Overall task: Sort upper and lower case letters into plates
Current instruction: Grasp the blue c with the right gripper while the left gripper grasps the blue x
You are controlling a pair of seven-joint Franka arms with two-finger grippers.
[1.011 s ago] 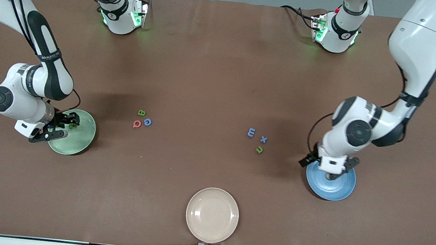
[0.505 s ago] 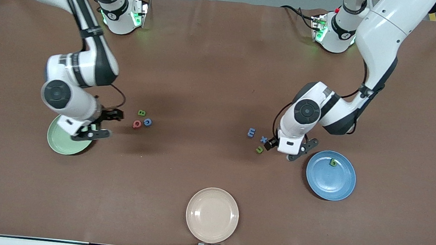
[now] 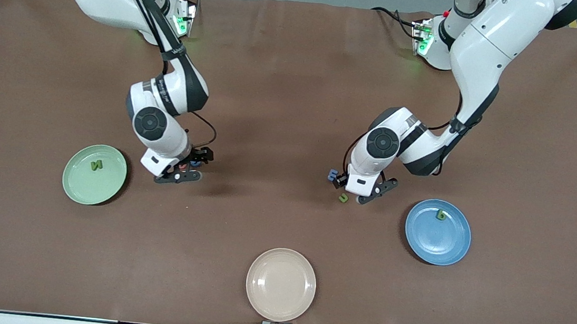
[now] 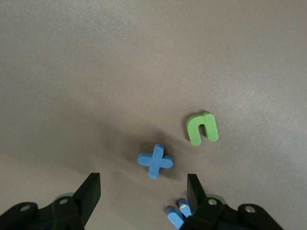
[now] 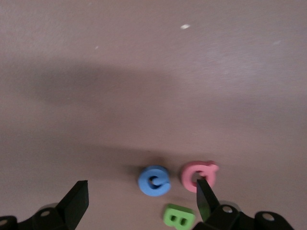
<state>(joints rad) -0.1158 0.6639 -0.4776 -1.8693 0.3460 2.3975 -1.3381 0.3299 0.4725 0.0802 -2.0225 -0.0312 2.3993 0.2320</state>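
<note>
Lying in the pale green plate (image 3: 94, 174) toward the right arm's end, a green N (image 3: 96, 165); lying in the blue plate (image 3: 438, 232) toward the left arm's end, a green b (image 3: 441, 215); sitting bare nearest the front camera, a beige plate (image 3: 281, 284). Hanging spread-fingered and holding nothing, right gripper (image 5: 139, 199) low over blue C (image 5: 154, 180), pink Q (image 5: 198, 173) and green B (image 5: 179, 216). Hanging likewise parted and gripping nothing, left gripper (image 4: 143, 197) over blue x (image 4: 155, 161), beside green n (image 4: 202, 128) and blue m (image 4: 178, 214).

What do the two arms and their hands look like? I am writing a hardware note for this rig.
Both arms have glossy white shells with black bands at the joints and round dark grey caps on the wrist housings. Thin black cables run along each arm, and the bases glow green. The left hand and right hand are white blocks carrying two flat black fingers each, mounted on black brackets with small screw holes.
</note>
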